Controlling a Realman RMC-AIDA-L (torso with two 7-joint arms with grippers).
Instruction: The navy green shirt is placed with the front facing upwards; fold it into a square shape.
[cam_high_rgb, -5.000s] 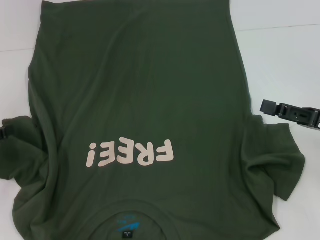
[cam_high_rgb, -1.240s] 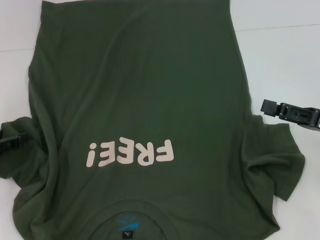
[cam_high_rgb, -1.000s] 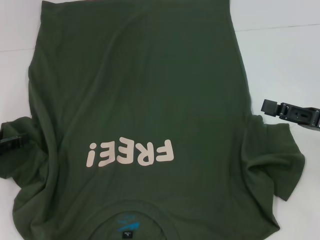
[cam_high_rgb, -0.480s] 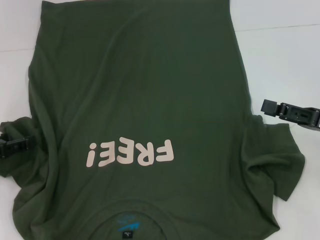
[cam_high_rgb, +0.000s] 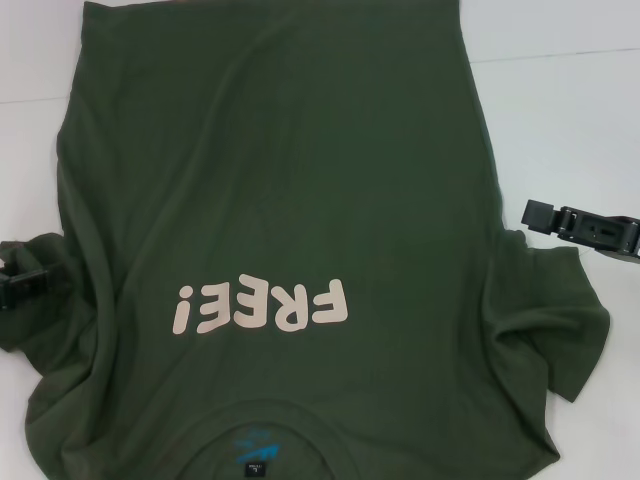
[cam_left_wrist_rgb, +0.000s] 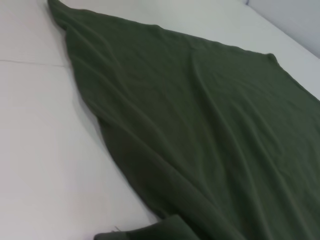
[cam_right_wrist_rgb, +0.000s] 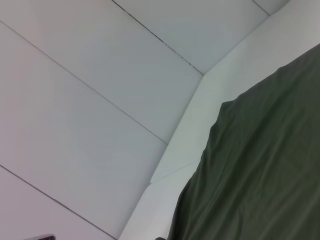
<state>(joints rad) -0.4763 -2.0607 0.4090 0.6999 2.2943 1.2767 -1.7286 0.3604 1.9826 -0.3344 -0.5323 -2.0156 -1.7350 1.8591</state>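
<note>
On the white table (cam_high_rgb: 570, 110) the shirt (cam_high_rgb: 290, 200) is lying spread out with its front facing up. From the head view its collar is sitting at the near edge and its hem is reaching toward the far side. Pale pink lettering (cam_high_rgb: 262, 306) is showing across the chest, reading upside down from this side, and a blue label (cam_high_rgb: 252, 456) is sitting inside the neck opening. Both short sleeves are lying rumpled, one out to each side of the body.

The left gripper (cam_high_rgb: 22, 284) is hovering at the left edge of the head view, over the bunched left sleeve (cam_high_rgb: 40, 310). Only its dark tip is showing, so I cannot tell how its fingers are standing or whether it is touching the cloth. The left wrist view is taking in the shirt's (cam_left_wrist_rgb: 200, 135) long side edge running across the table (cam_left_wrist_rgb: 45, 165), with a small folded bit of cloth near the lower border.

The right gripper (cam_high_rgb: 545, 215) is waiting just beside the right sleeve (cam_high_rgb: 560, 320), above the bare table; whether its fingers are wide or narrow cannot be made out. The right wrist view is showing one edge of the shirt (cam_right_wrist_rgb: 260, 170) against the table's rim (cam_right_wrist_rgb: 200, 130) and a panelled wall (cam_right_wrist_rgb: 90, 90) beyond.
</note>
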